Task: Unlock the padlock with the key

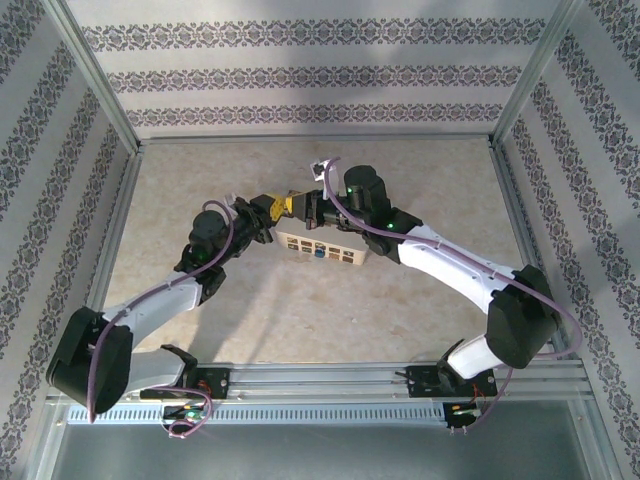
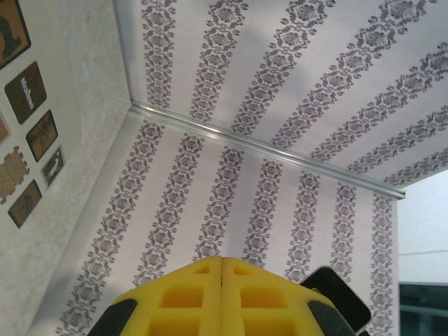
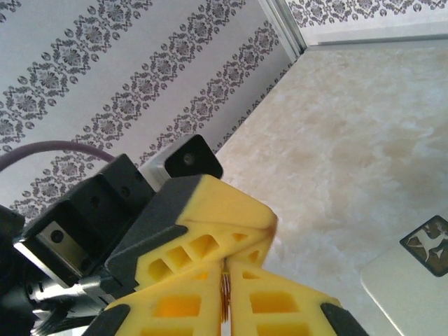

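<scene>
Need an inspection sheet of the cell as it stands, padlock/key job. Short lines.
surface: beige marbled tabletop, no marks seen.
job's things: padlock, tiny and blue, at the near face of the cream box, too small to tell more. The key is probably the thin brassy edge between the right pads.
clutter: nothing seen.
grippers: left gripper shut, nothing visible between its pads. Right gripper opening around the key. Their tips meet above the box.
cables: purple cable along each arm, away from the fingers.
surroundings: patterned wallpaper walls, aluminium frame.
</scene>
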`<state>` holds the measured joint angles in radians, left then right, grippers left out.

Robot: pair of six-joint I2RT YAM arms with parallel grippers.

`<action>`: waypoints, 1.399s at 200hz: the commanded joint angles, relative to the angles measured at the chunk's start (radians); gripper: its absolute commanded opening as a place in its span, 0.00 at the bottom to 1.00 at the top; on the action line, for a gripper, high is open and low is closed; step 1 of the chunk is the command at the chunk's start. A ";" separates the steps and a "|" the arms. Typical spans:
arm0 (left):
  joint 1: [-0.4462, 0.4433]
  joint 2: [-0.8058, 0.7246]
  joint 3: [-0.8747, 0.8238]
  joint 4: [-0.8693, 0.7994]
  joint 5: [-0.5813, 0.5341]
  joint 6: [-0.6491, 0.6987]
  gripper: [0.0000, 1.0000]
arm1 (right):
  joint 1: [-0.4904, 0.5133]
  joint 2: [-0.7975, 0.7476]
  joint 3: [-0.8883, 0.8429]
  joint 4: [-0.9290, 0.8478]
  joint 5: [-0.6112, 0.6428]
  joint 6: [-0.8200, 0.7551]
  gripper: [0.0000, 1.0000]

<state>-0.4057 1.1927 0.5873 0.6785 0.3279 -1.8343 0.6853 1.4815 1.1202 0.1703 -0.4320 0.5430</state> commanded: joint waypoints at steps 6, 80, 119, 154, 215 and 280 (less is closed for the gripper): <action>-0.007 -0.124 0.123 -0.314 -0.068 0.367 0.00 | -0.012 -0.068 -0.045 0.037 0.015 0.036 0.21; -0.007 -0.181 0.418 -0.703 -0.006 1.145 0.00 | -0.086 -0.208 -0.153 0.111 -0.138 0.113 0.48; -0.008 -0.174 0.457 -0.710 0.076 1.332 0.00 | -0.100 -0.253 -0.182 0.215 -0.227 0.165 0.60; -0.007 -0.164 0.465 -0.653 0.166 1.361 0.00 | -0.101 -0.245 -0.199 0.366 -0.297 0.252 0.66; -0.008 -0.113 0.480 -0.578 0.290 1.289 0.00 | -0.077 -0.192 -0.202 0.483 -0.323 0.310 0.65; -0.010 -0.105 0.472 -0.552 0.295 1.274 0.00 | -0.041 -0.124 -0.175 0.527 -0.320 0.337 0.57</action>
<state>-0.4061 1.0885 1.0515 0.0631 0.5999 -0.5503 0.6270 1.3361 0.9268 0.6323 -0.7280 0.8623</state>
